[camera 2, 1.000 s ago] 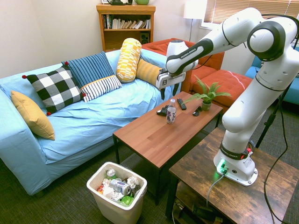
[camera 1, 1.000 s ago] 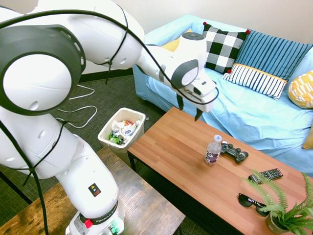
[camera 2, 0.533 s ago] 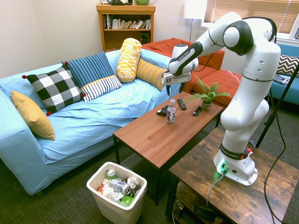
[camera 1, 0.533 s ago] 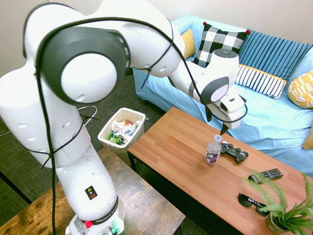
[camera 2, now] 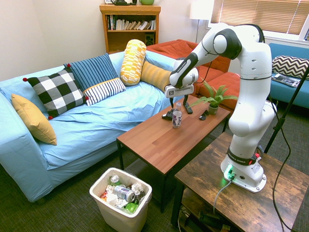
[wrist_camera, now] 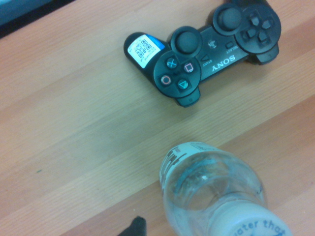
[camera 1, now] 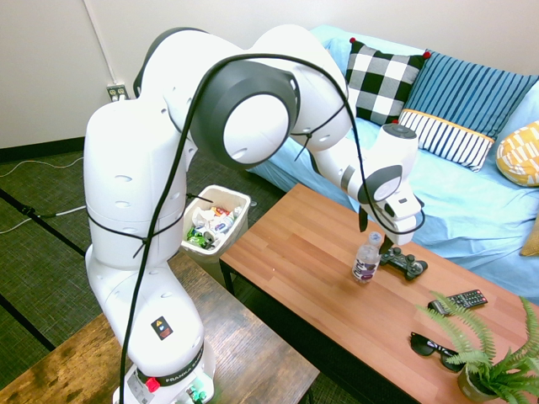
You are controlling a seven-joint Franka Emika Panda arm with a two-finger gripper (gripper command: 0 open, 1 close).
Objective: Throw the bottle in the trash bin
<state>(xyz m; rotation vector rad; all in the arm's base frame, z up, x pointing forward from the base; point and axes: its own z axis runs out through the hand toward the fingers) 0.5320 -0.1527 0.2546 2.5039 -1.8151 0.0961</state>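
Coffee table (wrist_camera: 59, 123), wrist view only: controller's (wrist_camera: 206, 54) button symbols beside bottle (wrist_camera: 216, 196).

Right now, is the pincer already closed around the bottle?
No, the pincer hangs open just above the bottle, which stands upright by itself on the coffee table.

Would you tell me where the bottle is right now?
The bottle stands upright on the wooden coffee table, just beside the black game controller, with the open gripper directly above it.
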